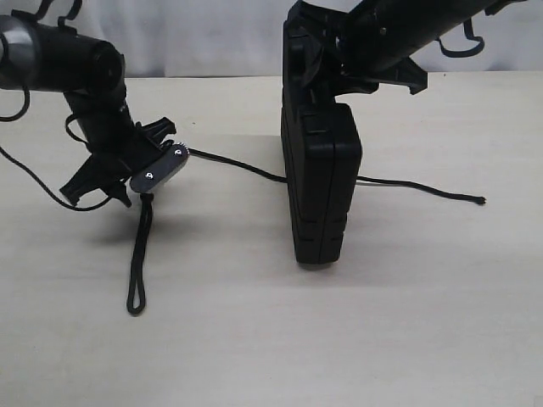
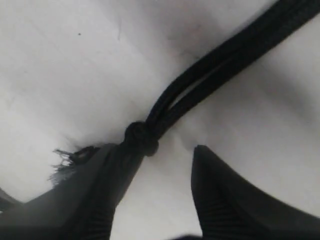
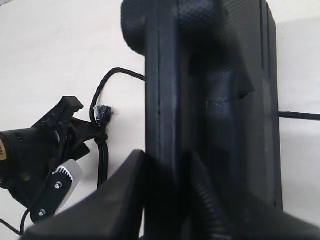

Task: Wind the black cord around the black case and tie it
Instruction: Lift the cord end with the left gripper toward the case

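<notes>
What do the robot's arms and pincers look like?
The left arm and the right arm are thick, black and rounded. A thin black cable loops off the left arm. The left pincer and the right pincer have black, pointed, wedge-shaped fingers with ribbed pads. A small silver plate with screws sits beside the left pincer.

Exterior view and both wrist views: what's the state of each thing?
Flat rectangular matte black plastic case: standing upright on end, gripped at top.
Long thin black braided cord: slack, unwrapped, passing behind case.
Left claw: open, cord's knot against one finger.
Right claw: shut on case.
</notes>
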`<state>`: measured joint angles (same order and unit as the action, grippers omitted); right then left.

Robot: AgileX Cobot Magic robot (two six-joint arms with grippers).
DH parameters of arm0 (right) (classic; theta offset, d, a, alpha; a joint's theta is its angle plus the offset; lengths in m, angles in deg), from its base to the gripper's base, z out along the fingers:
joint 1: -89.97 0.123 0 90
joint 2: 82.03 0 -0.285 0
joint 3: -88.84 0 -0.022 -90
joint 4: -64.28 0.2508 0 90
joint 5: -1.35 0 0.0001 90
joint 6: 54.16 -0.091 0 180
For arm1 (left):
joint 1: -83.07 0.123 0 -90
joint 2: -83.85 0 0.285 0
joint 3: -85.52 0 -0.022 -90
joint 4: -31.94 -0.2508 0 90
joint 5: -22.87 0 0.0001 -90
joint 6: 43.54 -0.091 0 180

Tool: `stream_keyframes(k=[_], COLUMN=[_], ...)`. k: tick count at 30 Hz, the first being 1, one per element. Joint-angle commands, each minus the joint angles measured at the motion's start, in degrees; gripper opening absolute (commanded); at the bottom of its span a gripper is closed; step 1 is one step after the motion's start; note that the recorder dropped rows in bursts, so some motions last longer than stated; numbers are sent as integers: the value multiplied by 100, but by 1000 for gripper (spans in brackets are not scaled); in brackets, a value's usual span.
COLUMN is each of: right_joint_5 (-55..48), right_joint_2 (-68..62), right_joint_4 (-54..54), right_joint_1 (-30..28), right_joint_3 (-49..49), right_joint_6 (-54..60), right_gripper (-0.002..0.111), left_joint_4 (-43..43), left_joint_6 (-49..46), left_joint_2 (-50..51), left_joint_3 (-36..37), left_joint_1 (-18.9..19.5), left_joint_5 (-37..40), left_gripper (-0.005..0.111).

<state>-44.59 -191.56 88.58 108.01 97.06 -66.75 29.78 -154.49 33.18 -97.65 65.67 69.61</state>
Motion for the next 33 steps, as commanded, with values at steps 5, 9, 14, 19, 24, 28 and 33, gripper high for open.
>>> stream_keyframes(k=[5, 9, 14, 19, 24, 28, 33], right_joint_5=[-39, -39, -39, -39, -39, -39, -39], right_joint_2=[-21, -21, -21, -21, -21, -21, -21], right_joint_4=[77, 77, 77, 77, 24, 24, 24], right_joint_1=[14, 14, 14, 14, 14, 14, 14], right_joint_3=[-20, -20, -20, -20, -20, -20, -20], right_joint_6=[-16, -16, -16, -16, -16, -16, -16], right_gripper=[4, 4, 4, 4, 4, 4, 4], left_joint_4=[259, 565, 739, 1029, 2758, 3157, 3434], left_joint_6=[-4, 594, 2366, 3802, 3724, 3724, 3724], left_joint_2=[274, 384, 363, 265, -172, -588, -780], left_joint_3=[-34, -34, -34, -39, -39, -39, -39], left_joint_1=[-32, -32, -32, 7, 513, 869, 806], left_joint_5=[-236, -236, -236, -298, -285, -33, -103], left_gripper=[41, 34, 0, 0, 0, 0, 0])
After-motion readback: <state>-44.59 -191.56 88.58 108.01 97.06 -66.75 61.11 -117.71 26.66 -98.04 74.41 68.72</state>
